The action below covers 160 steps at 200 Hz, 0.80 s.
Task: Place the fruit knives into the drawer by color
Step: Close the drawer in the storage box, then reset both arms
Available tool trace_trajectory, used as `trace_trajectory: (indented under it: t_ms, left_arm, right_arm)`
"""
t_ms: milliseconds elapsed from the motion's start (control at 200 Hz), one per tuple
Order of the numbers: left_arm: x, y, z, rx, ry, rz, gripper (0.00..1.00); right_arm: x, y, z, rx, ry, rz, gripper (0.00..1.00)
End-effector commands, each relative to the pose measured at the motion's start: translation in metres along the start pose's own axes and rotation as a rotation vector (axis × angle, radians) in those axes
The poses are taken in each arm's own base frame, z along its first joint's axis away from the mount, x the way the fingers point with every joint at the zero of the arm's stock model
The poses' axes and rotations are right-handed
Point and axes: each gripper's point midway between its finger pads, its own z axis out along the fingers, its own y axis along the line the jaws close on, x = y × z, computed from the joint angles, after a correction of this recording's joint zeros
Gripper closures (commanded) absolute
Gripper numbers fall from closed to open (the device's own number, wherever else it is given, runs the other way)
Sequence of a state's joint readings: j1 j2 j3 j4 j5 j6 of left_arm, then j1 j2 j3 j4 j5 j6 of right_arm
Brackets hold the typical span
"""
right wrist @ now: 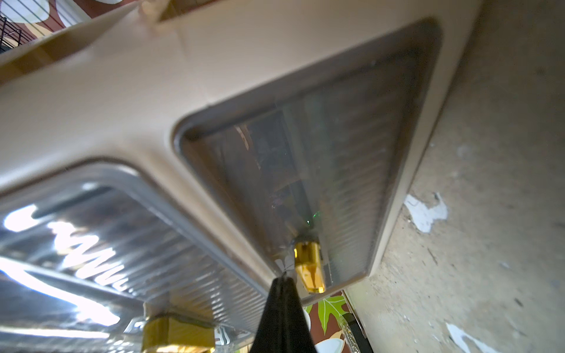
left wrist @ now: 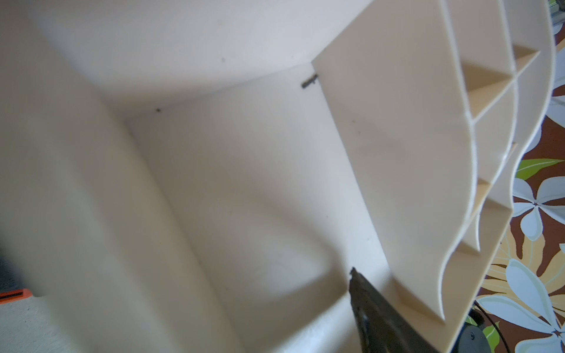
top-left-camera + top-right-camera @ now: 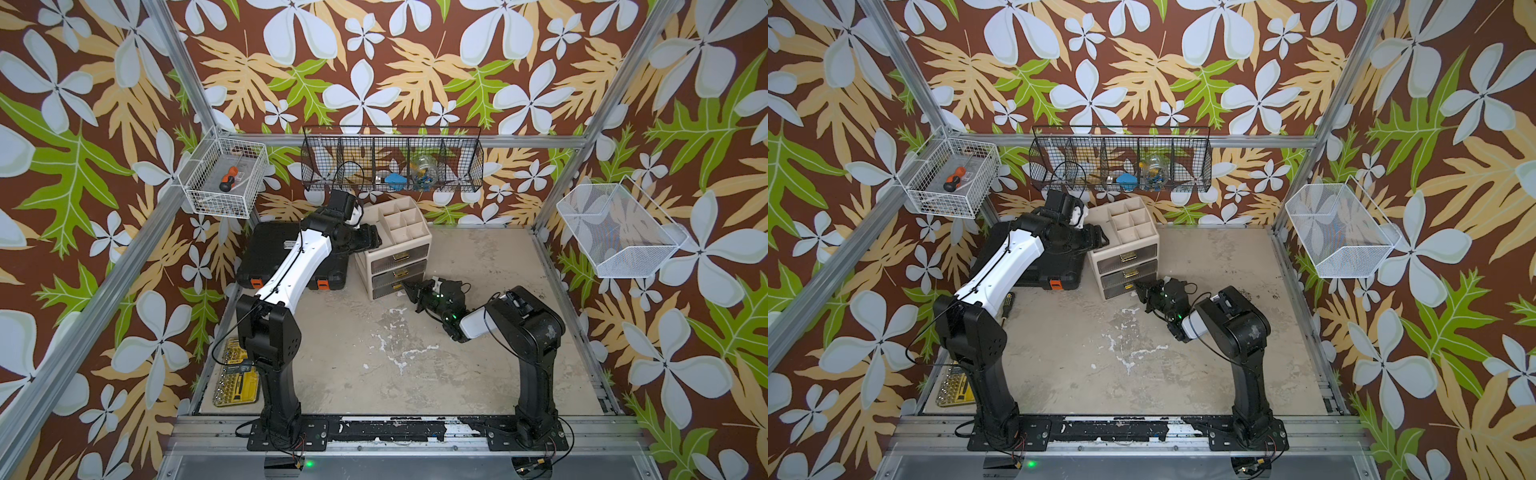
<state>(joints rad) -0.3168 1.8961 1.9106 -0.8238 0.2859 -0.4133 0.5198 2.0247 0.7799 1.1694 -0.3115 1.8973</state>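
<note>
drawers of the beige drawer unit (image 3: pixel 376 266) all sit closed in both top views, and where the fruit knives lie cannot be told from any view. right gripper (image 1: pixel 282 282), jaws pressed together, points at the bottom drawer (image 1: pixel 351 183), its tip just beside the gold handle (image 1: pixel 308 266). left gripper (image 3: pixel 371 239) sits at the unit's organizer tray (image 3: pixel 409 216), one finger (image 2: pixel 367 305) inside a compartment; its jaws are spread.

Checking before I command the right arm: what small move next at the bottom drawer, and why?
Probably ease the right fingers straight back from the bottom drawer: it looks fully closed, and the shut fingers sit beside its gold handle, gripping nothing.
</note>
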Motion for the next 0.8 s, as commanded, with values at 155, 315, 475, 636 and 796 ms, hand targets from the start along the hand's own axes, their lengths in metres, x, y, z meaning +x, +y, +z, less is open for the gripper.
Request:
trace_trajectory:
  t_ms: [155,315,475,636,796]
  left_arm:
    - [-0.005,-0.009,-0.036,0.005,-0.068,0.035,0.20]
    - [0.001,0.000,-0.073,-0.046,-0.140,0.072,0.00]
    - [0.002,0.022,-0.090,-0.135,-0.278,0.110,0.00]
    - [0.012,0.057,-0.114,-0.188,-0.589,0.171,0.00]
    - [0.052,0.125,-0.105,-0.348,-0.639,0.188,0.00]
  right_arm:
    - [0.020,0.039,-0.052,-0.032,0.045,-0.147,0.54]
    - [0.016,0.067,-0.097,-0.016,0.076,-0.351,0.00]
    - [-0.004,0.089,-0.138,0.116,0.018,-0.665,0.00]
    - [-0.024,0.119,-0.162,0.252,-0.101,-1.109,0.00]
    - [-0.092,0.108,-0.204,0.581,-0.398,-1.453,0.00]
